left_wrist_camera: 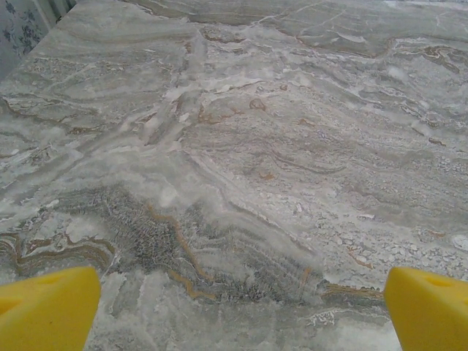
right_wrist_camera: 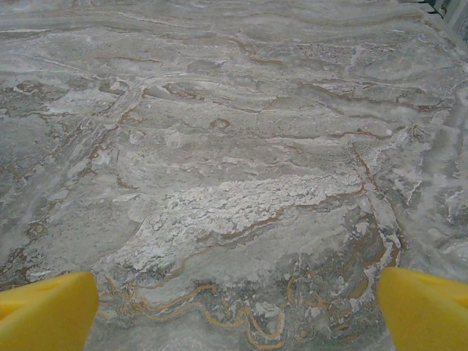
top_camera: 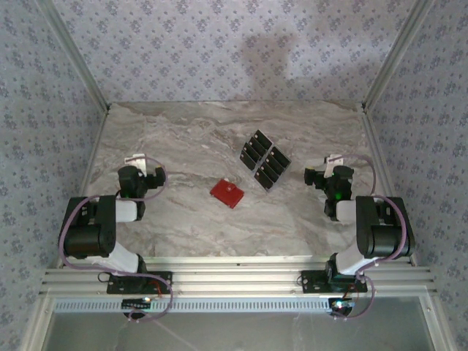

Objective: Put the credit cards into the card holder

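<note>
A grey-veined marble-patterned table (top_camera: 183, 139) carries everything, and the two black arms stand at its near edge, one to each side.

The coming move turns on where the cards lie relative to the arms. The credit cards (top_camera: 263, 159), small thin black rectangles with pale edges, sit in two short rows side by side, right of the table's middle and toward its far side. Each row runs diagonally, from far-right to near-left. They lie ahead of the right gripper (top_camera: 330, 170) and off to its left, and they are clearly nearer to it than to the left gripper (top_camera: 140, 167). On distance alone, the right arm looks like the natural one to fetch a card.

The card holder (top_camera: 227, 192), a small red squarish wallet, lies just beside the near-left end of the rows, apart from them and turned cornerwise to the table edge. It sits roughly between the two grippers and appears to be folded shut with a red face up, so it may need opening or steadying by the left arm.

In the left wrist view, the left gripper's yellow fingers (left_wrist_camera: 44, 307) sit at the frame's two bottom corners, spread wide over bare marble and gripping nothing. In the right wrist view, the right gripper's yellow fingers (right_wrist_camera: 428, 307) are parted just as widely over bare marble, touching neither the cards nor the wallet.
</note>
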